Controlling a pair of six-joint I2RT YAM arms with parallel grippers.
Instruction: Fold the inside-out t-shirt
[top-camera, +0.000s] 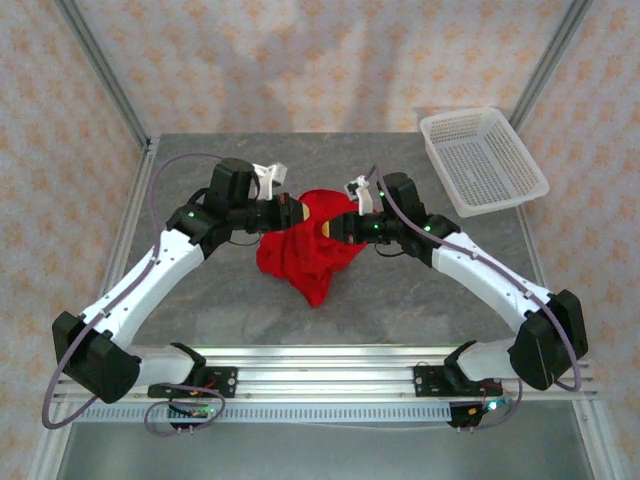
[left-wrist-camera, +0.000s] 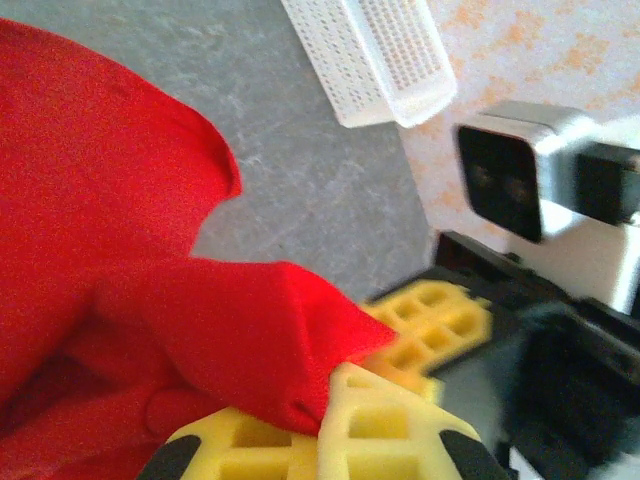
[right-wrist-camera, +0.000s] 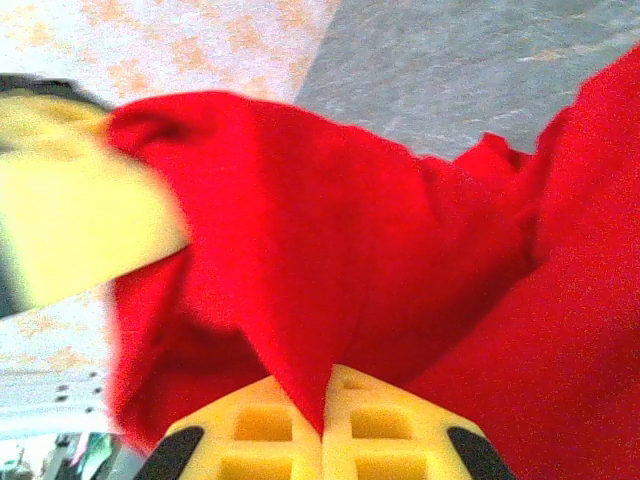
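The inside-out t-shirt (top-camera: 303, 250) is a bright red bunch hanging between both grippers above the grey table (top-camera: 420, 300) at mid-table, its lower part drooping to a point. At the shirt's upper left edge my left gripper (top-camera: 292, 212) is shut on a fold; in the left wrist view its yellow fingers (left-wrist-camera: 325, 425) pinch red fabric (left-wrist-camera: 150, 300). From the right, my right gripper (top-camera: 337, 228) is shut on another fold, with cloth (right-wrist-camera: 330, 250) wedged between its yellow pads (right-wrist-camera: 325, 415). The two grippers sit close together, a few centimetres apart.
A white mesh basket (top-camera: 483, 160) stands at the table's far right corner, also seen in the left wrist view (left-wrist-camera: 370, 55). Metal frame posts (top-camera: 100, 70) rise at the back corners. Bare grey tabletop lies in front of and beside the shirt.
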